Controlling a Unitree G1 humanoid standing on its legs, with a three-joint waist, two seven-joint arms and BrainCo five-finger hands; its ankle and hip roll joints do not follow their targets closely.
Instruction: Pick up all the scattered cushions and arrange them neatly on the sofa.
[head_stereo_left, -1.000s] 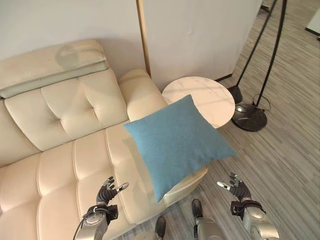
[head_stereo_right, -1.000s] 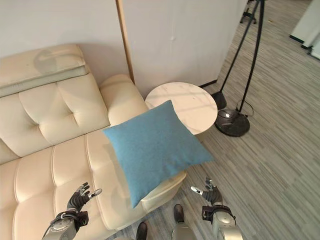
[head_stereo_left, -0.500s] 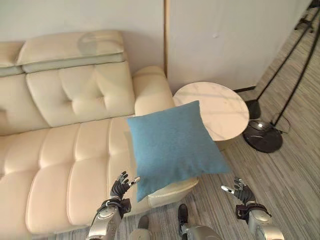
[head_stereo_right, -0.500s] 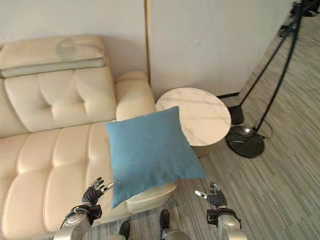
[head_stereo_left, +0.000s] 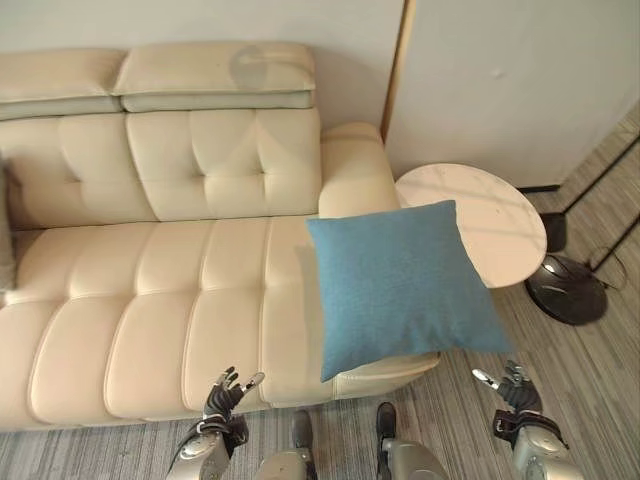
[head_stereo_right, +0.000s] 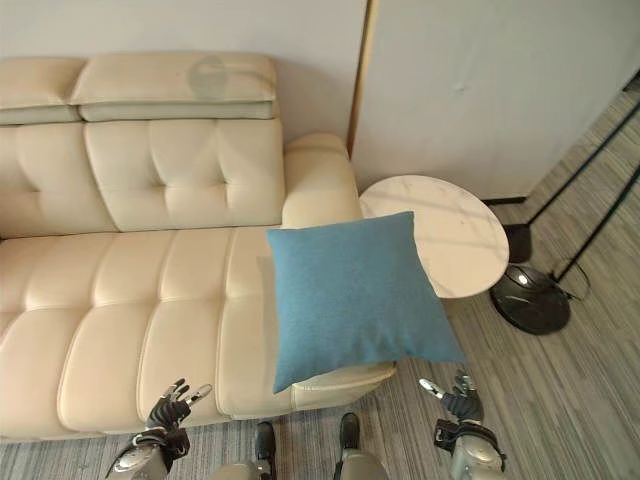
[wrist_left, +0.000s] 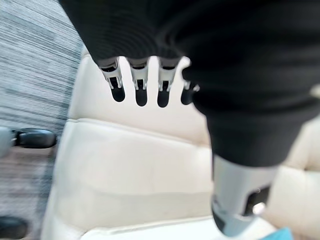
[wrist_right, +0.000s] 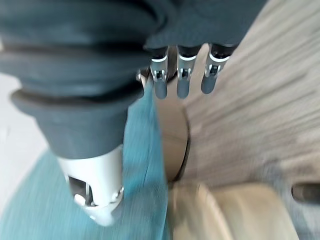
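Blue cushion (head_stereo_left: 400, 285) lies tilted on sofa (head_stereo_left: 170, 290) end by armrest, corner overhanging round marble side table (head_stereo_left: 500, 215). Left hand (head_stereo_left: 222, 395) and right hand (head_stereo_left: 512, 388) low, fingers released, empty. Cushion woven, square; likely soft, light — pinch opposite edges. Sofa cream tufted leather.

The blue cushion (head_stereo_left: 405, 285) hides the seat edge and part of the armrest of the cream sofa (head_stereo_left: 150, 300) up and to the right of the left hand (head_stereo_left: 222, 395); it also covers the near rim of the round marble side table (head_stereo_left: 490, 215) above the right hand (head_stereo_left: 515, 390); the sofa's far left end is cut off by the frame; the black floor-lamp base (head_stereo_left: 568, 290) shows, its pole cut off at the right edge; a grey object (head_stereo_left: 6, 250) at the left edge is too cropped to name.
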